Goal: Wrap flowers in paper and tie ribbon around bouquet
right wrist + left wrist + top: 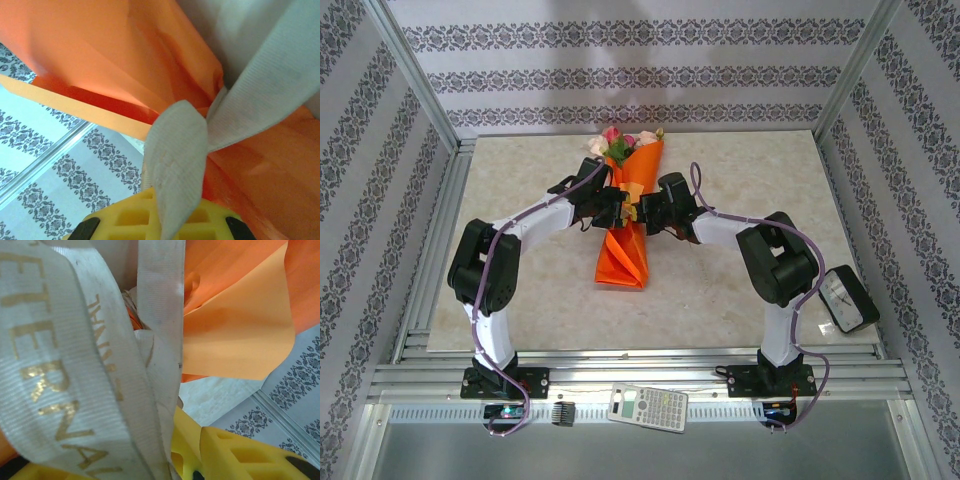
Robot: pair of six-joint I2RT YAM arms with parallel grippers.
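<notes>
The bouquet (623, 250) lies in the middle of the table, a cone of orange paper (240, 330) with the pink and cream flowers (618, 138) at its far end. A wide cream woven ribbon (65, 365) with gold lettering is wound round its waist. My left gripper (613, 203) sits against the bouquet's left side; its yellow fingers (235, 455) stand apart, with the ribbon slack between them. My right gripper (638, 212) is at the bouquet's right side, and in the right wrist view this gripper (172, 200) is shut on a folded loop of ribbon (177, 150) against the paper (115, 50).
A calculator (648, 408) and a small black part (563, 412) lie on the rail in front of the arm bases. A clock (847, 298) leans at the table's right edge. Patterned walls and metal posts enclose the table (740, 170).
</notes>
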